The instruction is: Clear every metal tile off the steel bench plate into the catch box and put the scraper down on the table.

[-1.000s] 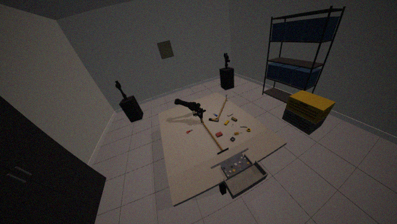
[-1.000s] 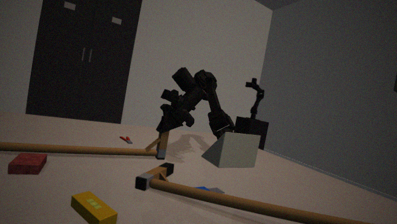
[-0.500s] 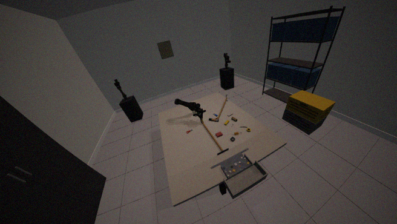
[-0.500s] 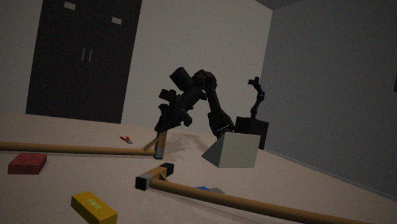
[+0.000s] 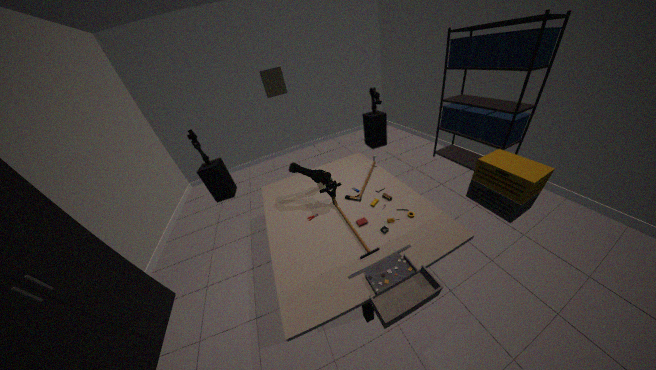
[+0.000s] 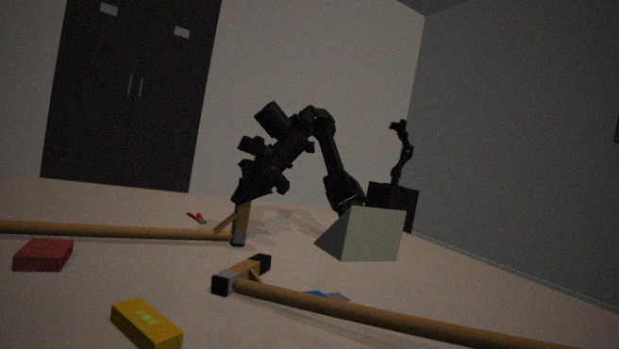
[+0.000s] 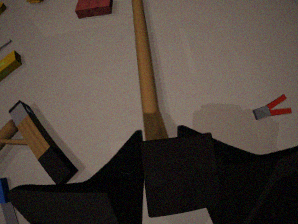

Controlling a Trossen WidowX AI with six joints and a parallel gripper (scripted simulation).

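My gripper [image 5: 334, 195] [image 6: 242, 200] [image 7: 160, 133] is shut on the upright grip of the long scraper [image 5: 351, 225] [image 6: 118, 231] [image 7: 146, 75]. The scraper's wooden shaft runs low over the table, away from the arm. In the top view its dark blade [image 5: 369, 253] is on the arm's side of the steel bench plate [image 5: 387, 262], apart from it. Several small white, yellow and dark tiles [image 5: 389, 271] lie scattered on the plate. The catch box [image 5: 405, 297] is at the plate's far end and shows no tiles that I can make out.
A second long-handled tool [image 5: 367, 182] [image 6: 377, 318] [image 7: 34, 136] lies beside the scraper. A red block [image 5: 362, 222] [image 6: 42, 255] [image 7: 94, 7], a yellow block [image 5: 374, 202] [image 6: 146, 323] and red-handled pliers [image 5: 312, 217] [image 7: 270, 109] lie around. A pale wedge block [image 6: 375, 233] stands near the arm's base.
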